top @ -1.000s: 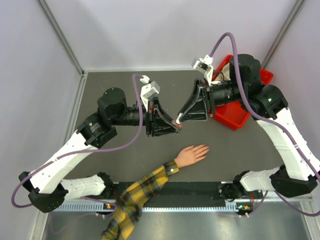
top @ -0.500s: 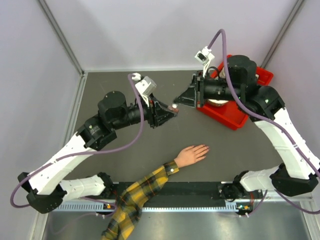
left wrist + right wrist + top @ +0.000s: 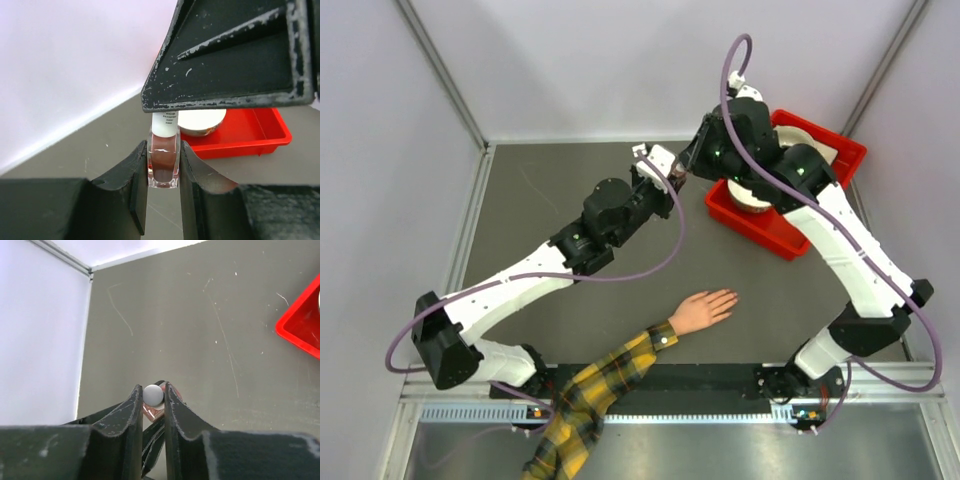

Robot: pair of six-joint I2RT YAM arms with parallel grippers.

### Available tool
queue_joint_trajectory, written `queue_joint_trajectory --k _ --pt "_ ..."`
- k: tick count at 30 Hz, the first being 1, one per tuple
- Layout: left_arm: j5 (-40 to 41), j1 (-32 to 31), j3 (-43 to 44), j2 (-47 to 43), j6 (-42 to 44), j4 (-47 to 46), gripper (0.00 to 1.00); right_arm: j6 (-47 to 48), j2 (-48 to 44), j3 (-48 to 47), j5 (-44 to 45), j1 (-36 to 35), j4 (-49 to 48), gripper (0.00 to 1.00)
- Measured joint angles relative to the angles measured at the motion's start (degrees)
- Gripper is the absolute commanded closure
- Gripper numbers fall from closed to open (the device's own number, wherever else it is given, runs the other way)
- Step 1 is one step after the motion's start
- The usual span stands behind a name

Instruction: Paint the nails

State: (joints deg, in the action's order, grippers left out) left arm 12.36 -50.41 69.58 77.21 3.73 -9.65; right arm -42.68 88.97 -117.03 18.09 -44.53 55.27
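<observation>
Left gripper [image 3: 163, 150] clamped on polish bottle [image 3: 164, 167], right gripper [image 3: 152, 387] pinching its white cap [image 3: 153, 395], so I'm uncapping; next I'd twist and lift the cap off, with the nails [image 3: 732, 295] on the mannequin hand [image 3: 703, 309] well apart, nearer my bases.

Bright, even overhead light, soft faint shadows, slightly soft wrist-view foregrounds.

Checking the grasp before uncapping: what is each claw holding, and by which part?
Both hold the small dark-red glass nail-polish bottle: the left claw clamps its body, the right claw pinches its white cap.
</observation>
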Motion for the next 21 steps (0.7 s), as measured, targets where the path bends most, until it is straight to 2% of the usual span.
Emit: queue_joint_trajectory --k 1,2,5,8,11,13,16,21 --pt "-0.2 -0.1 0.0 0.0 0.6 -0.3 1.00 -0.1 0.0 -0.6 0.2 0.0 0.6 0.65" --pt "-1.0 -0.1 0.2 -0.1 0.9 -0.5 1.00 0.0 0.0 -1.5 -0.1 -0.1 1.2 0.47" --pt "-1.4 0.7 1.6 -0.5 0.4 1.7 1.00 2.0 -1.2 -2.1 -5.5 0.1 2.2 0.25" --pt "-3.5 2.1 1.4 -2.6 -1.3 6.8 1.00 4.5 -4.9 0.1 -14.7 3.3 1.8 0.21" --pt "-9.2 2.5 0.6 -7.7 -4.0 13.7 1.00 8.5 -10.4 5.1 -26.7 11.3 -0.7 0.20" --pt "-13.7 2.3 0.5 -11.5 -6.0 17.6 1.00 12.6 -12.5 6.1 -33.5 14.3 -1.2 0.23" --pt "-21.0 2.3 1.4 -15.6 -9.7 21.7 1.00 18.2 -13.9 6.6 -46.3 14.3 -3.7 0.27" --pt "-33.3 3.1 4.3 -16.4 -16.0 24.8 1.00 22.3 -14.7 11.4 -60.9 14.3 -6.9 0.39"
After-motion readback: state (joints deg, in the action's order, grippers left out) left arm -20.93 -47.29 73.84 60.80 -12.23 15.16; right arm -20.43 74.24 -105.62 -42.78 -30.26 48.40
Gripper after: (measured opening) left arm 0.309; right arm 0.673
